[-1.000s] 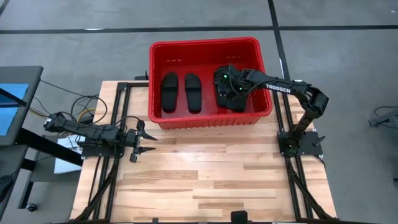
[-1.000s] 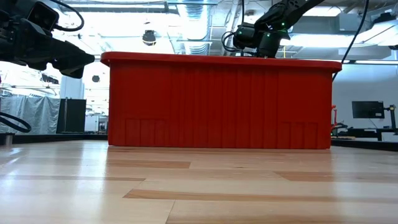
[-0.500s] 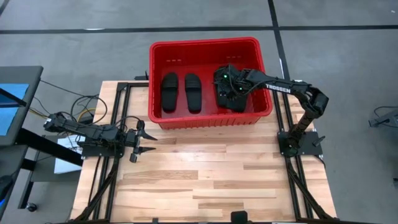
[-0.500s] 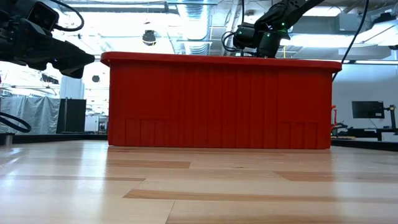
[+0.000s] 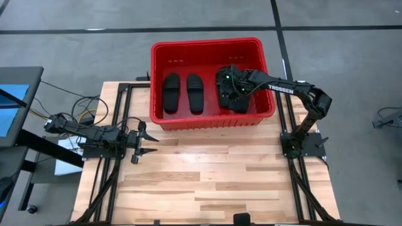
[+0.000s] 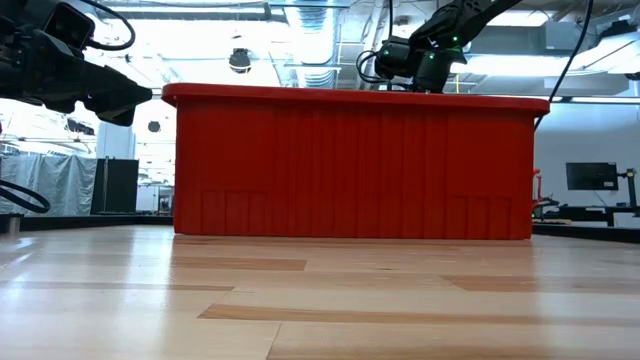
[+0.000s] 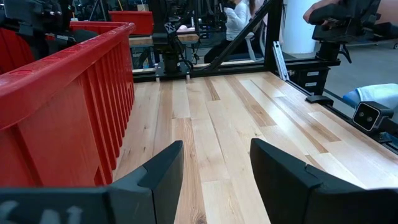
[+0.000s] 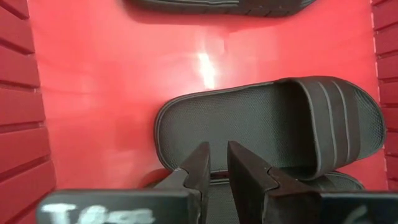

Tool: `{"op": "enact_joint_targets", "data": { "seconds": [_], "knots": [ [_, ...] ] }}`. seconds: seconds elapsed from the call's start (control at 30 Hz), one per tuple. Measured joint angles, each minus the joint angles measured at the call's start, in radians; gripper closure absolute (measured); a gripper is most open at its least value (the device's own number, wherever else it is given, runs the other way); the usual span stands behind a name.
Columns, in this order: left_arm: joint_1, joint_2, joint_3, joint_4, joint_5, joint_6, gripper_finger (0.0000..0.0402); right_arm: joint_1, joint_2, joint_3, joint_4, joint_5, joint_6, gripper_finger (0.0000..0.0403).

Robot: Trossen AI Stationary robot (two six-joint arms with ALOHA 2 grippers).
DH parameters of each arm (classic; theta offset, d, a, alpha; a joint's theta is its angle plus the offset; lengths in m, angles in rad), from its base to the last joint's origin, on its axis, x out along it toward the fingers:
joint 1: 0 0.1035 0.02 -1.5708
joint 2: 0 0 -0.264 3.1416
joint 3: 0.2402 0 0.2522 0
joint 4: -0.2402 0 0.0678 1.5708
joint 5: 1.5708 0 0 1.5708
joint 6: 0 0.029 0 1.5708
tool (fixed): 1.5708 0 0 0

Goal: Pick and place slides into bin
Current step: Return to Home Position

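The red bin [image 5: 207,43] stands on the table's far half. Two black slides [image 5: 171,93] [image 5: 195,93] lie side by side on its floor at the left. Two more slides [image 5: 224,99] [image 5: 240,105] lie at its right, partly under my right arm. My right gripper [image 5: 228,93] reaches down into the bin, its fingers drawn to a narrow gap [image 8: 216,149] over these two slides. In the right wrist view one slide [image 8: 267,124] lies flat on the floor and the other [image 8: 339,182] sits right under the fingers. My left gripper [image 5: 149,139] is open and empty, near the bin's near left corner. My right gripper comes from above, pointing down, and its fingers [image 8: 198,165] stand at the edge of the nearer slide [image 8: 292,182]. The fingers themselves hide the place of contact, so which part they have cannot be told. The slide rests low in the bin beside the other one.
The bin's near wall [image 6: 350,160] hides my right gripper's fingers in the low view, and shows beside my left gripper [image 7: 62,93]. Bare wooden table [image 5: 213,176] lies between the bin and the near edge. People and other arms show in the room beyond [image 7: 236,18].
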Motion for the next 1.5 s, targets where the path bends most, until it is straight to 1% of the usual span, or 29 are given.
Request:
{"op": "enact_joint_targets", "data": {
  "seconds": [0.33,0.43,0.57,0.8,0.93,1.0,1.13,1.27,1.37,1.5],
  "knots": [
    [0.0,0.0,0.0,0.0,0.0,0.0,0.0223,0.014,-0.002,0.0,-0.007,0.013,-0.016,0.0356],
    [0.0,0.0,0.0,0.0,0.0,0.0,0.0223,0.019,-0.017,0.002,-0.009,0.034,-0.02,0.0356],
    [0.0,0.0,0.0,0.0,0.0,0.0,0.0223,0.021,-0.053,0.026,-0.016,0.034,-0.019,0.0356],
    [0.0,0.0,0.0,0.0,0.0,0.0,0.0223,0.021,-0.147,0.08,-0.022,0.031,-0.019,0.0356],
    [0.0,0.0,0.0,0.0,0.0,0.0,0.0223,0.021,-0.211,0.085,0.012,0.025,0.024,0.0356],
    [0.0,0.0,0.0,0.0,0.0,0.0,0.0223,0.018,-0.242,0.085,0.029,-0.003,0.058,0.0356],
    [0.0,0.0,0.0,0.0,0.0,0.0,0.0223,-0.002,-0.305,0.085,0.064,-0.101,0.11,0.0356],
    [0.0,0.0,0.0,0.0,0.0,0.0,0.0223,-0.02,-0.352,0.085,0.059,-0.12,0.151,0.0356],
    [0.0,0.0,0.0,0.0,0.0,0.0,0.0223,-0.031,-0.402,0.05,0.061,-0.122,0.181,0.0356],
    [0.0,0.0,0.0,0.0,0.0,0.0,0.0223,-0.032,-0.495,-0.052,0.124,-0.122,0.214,0.0362]
  ]
}}
